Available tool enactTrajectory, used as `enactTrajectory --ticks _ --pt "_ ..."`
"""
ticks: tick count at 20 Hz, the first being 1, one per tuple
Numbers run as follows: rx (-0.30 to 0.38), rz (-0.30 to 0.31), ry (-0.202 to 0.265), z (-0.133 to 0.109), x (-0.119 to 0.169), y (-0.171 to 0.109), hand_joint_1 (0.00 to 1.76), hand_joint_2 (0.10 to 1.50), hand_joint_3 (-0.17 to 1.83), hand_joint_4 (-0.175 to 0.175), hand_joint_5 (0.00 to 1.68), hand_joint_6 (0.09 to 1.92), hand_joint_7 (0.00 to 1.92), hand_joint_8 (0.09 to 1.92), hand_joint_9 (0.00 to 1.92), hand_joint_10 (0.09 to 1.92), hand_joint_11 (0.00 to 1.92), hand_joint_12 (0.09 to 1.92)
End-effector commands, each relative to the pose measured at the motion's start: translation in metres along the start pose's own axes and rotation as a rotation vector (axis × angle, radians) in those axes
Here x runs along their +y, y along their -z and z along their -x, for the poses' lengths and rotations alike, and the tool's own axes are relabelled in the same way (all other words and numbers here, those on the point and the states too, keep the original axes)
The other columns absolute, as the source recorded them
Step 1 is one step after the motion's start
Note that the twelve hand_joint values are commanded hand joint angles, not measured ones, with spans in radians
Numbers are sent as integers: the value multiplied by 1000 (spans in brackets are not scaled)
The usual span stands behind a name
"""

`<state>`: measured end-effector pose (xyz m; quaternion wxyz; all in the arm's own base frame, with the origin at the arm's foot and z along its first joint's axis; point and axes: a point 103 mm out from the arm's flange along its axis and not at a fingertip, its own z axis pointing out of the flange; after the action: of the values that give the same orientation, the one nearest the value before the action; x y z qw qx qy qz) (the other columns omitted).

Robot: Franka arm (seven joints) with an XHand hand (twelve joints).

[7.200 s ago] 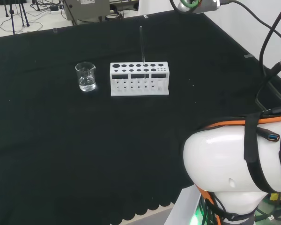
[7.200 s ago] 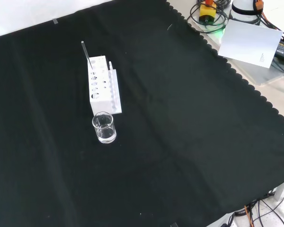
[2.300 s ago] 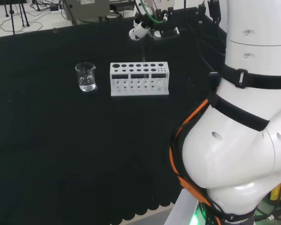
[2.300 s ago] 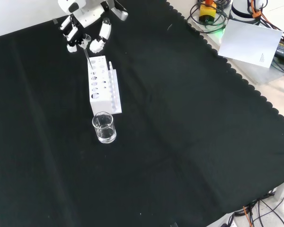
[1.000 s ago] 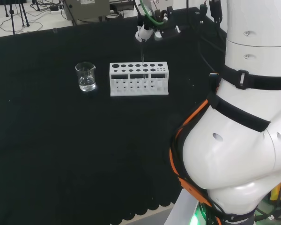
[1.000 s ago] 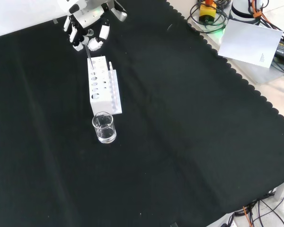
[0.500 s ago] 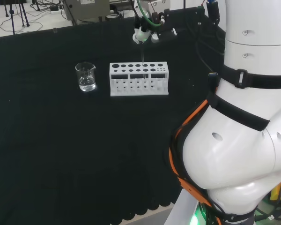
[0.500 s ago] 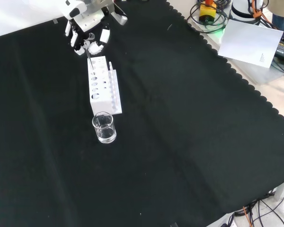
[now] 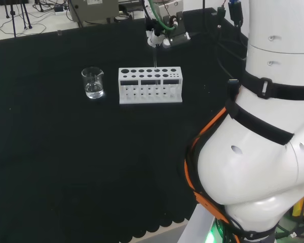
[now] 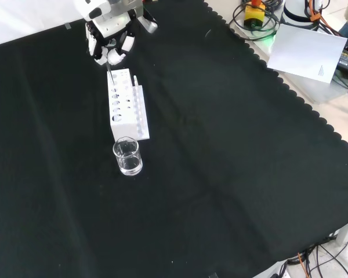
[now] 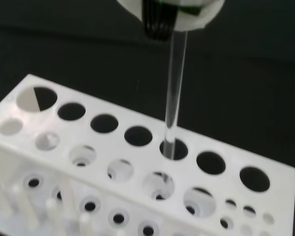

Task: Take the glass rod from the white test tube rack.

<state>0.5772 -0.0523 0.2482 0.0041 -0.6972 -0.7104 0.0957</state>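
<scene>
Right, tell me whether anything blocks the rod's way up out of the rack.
Nothing visible does. The hand is closed on the top of the glass rod, whose lower end sits in a hole of the white rack. The neighbouring holes are empty.

— Which colours are seen on the bench?
— A black cloth [image 10: 220, 150] with a scalloped edge is spread over it. The test tube rack [image 9: 150, 85] is white, dotted with dark round holes.

— And the rest?
— The glass rod [image 11: 173, 98] and the beaker [image 10: 127, 156] are clear. The hand [image 10: 110, 35] is black and white; the arm [image 9: 258, 167] is white, banded with black and orange.
</scene>
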Motion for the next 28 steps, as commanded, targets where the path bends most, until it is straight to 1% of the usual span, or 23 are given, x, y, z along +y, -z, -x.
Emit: enactTrajectory --ticks 1,5,8,14,19,26,28 --pt "9 215 -65 -5 -11 35 1306 748 592 -175 1116 644 1211 1031 1601 893 1281 742" --pt "19 252 -85 -5 -30 61 1313 754 548 -175 1170 526 1235 976 1601 854 1296 699" --pt "29 269 -98 -7 -46 77 1314 756 534 -175 1184 493 1243 959 1608 834 1305 690" --pt "19 263 -110 -12 -72 98 1317 754 521 -175 1213 432 1261 924 1630 791 1322 673" --pt "11 274 -89 -26 -83 106 1317 763 500 -175 1224 405 1263 914 1639 775 1329 664" --pt "5 283 -48 -51 -83 116 1317 764 497 -175 1227 394 1264 912 1643 772 1330 662" --pt "4 288 -30 -58 -84 118 1317 764 495 -175 1228 392 1265 910 1644 771 1331 662"
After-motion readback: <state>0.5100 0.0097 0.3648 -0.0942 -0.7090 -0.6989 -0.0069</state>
